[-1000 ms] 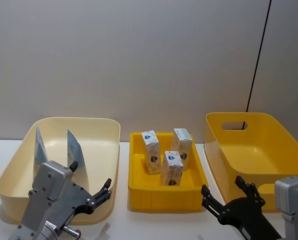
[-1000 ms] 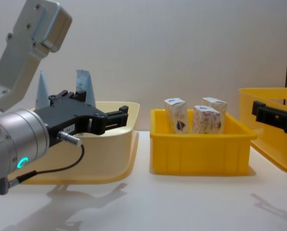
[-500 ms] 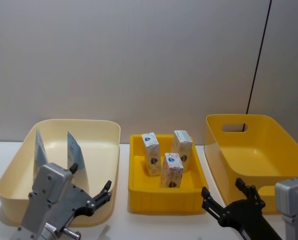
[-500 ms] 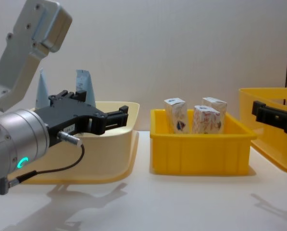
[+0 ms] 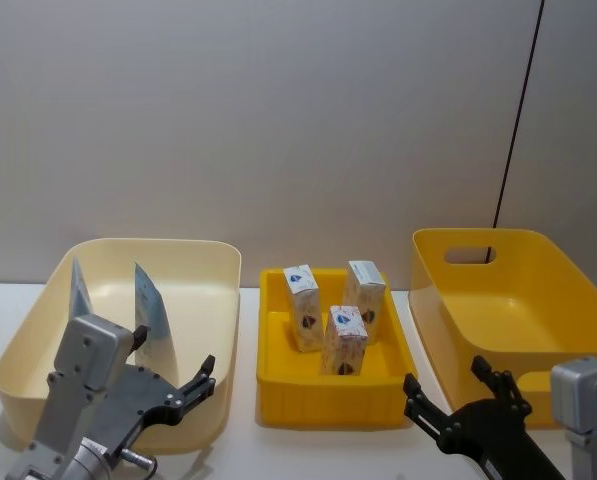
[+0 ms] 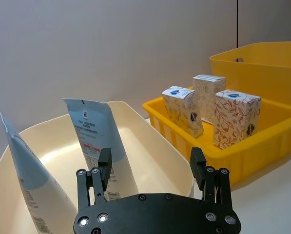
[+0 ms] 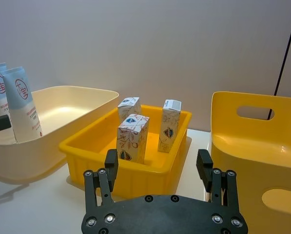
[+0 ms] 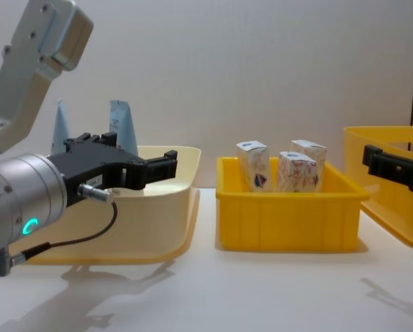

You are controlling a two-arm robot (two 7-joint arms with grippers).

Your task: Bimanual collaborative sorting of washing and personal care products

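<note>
Two light-blue tubes [image 5: 150,311] [image 5: 77,298] stand crimped end up in the cream bin [image 5: 224,262] on the left. Three white cartons [image 5: 302,304] [image 5: 364,295] [image 5: 343,339] stand upright in the small yellow tray [image 5: 278,385] in the middle. My left gripper [image 5: 175,356] hovers open and empty by the cream bin's near right corner. Its wrist view looks past the gripper [image 6: 151,165] at a tube [image 6: 94,141] and the cartons [image 6: 235,117]. My right gripper [image 5: 446,378] is open and empty, low in front of the gap between the tray and the big bin.
A large yellow bin [image 5: 518,238] with a handle slot stands at the right, nothing visible inside. All three containers sit in a row on a white table [image 8: 261,290] before a plain grey wall. Open tabletop lies in front of them.
My left arm has moved a little toward the left and higher, still open. The right arm, the tubes and the cartons have not moved.
</note>
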